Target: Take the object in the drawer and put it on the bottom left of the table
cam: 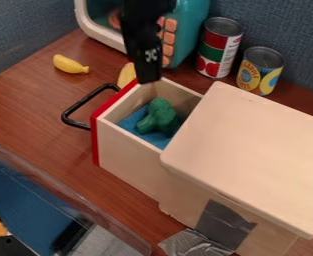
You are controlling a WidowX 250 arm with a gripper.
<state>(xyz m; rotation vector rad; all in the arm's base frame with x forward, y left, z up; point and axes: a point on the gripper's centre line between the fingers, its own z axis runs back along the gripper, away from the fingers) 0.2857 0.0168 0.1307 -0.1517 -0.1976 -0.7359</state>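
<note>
Lying in the drawer (128,162), toy broccoli (160,114); dark green, bumpy.

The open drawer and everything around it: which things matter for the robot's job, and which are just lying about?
Part of the job:
green broccoli-like toy
open drawer
table
black tool

Just lying about:
red-and-green can
yellow-labelled can
teal toy appliance
banana-like toy
clear-walled bin

Green toy broccoli (160,114), blue drawer lining (132,122)
The pale drawer (128,162) has a red front (95,142) and black handle (85,101); the tabletop (25,107) is reddish-brown wood grain, the toy banana (68,64) yellow.
</note>
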